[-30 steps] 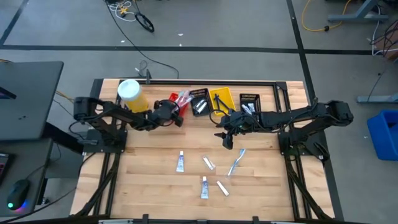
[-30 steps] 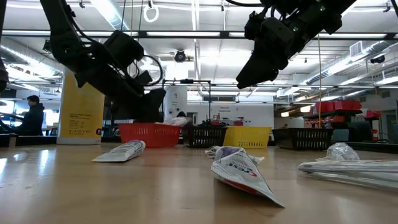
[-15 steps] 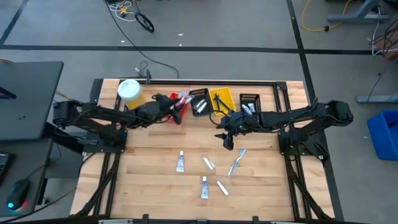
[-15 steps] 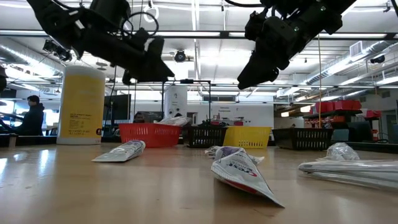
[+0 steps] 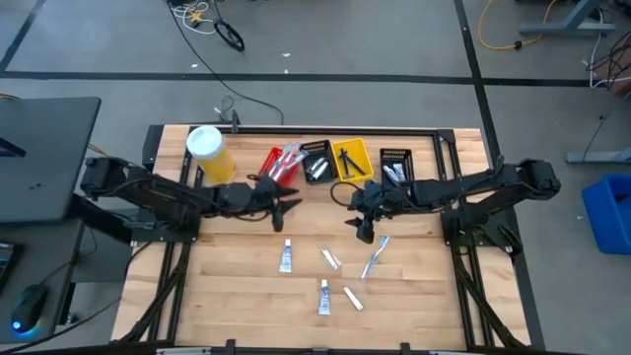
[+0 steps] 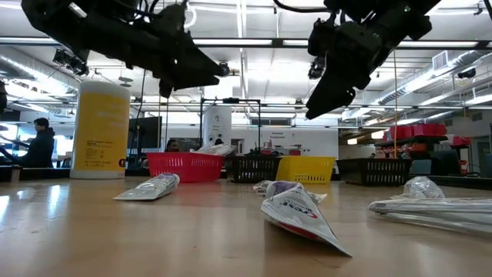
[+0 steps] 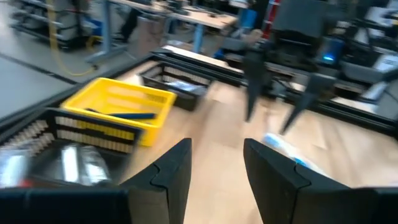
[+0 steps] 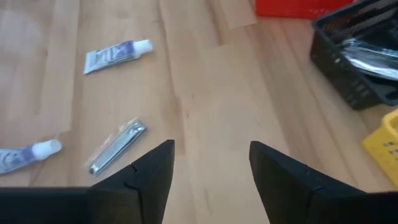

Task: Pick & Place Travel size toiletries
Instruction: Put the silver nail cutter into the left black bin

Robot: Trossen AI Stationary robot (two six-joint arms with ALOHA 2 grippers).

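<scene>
Five toiletries lie loose on the front half of the worktop [image 5: 227, 296], all nearer the front edge than either gripper. Nearest the front are a tube [image 5: 323, 297] and a packet [image 5: 352, 298], side by side. Behind them lie a second tube [image 5: 286, 255], a wrapped clipper [image 5: 330, 258] and a toothbrush [image 5: 374, 256].

The right gripper [image 5: 364, 225] hangs above the worktop, fingers about half open and empty. The toothbrush begins just in front of it. Its long axis runs from just before the fingers toward the front edge, tilted slightly toward the table centre.

The left gripper [image 5: 290, 205] hovers farther back, fingers parted and empty. The second tube lies directly in front of it, long axis running front to back.

Judgement: the right arm is nearer the toothbrush; the left arm is nearer the second tube.

Behind both grippers stand the red bin [image 5: 283, 162], two black bins [image 5: 315, 161] and the yellow bin [image 5: 351, 159], already holding items.
</scene>
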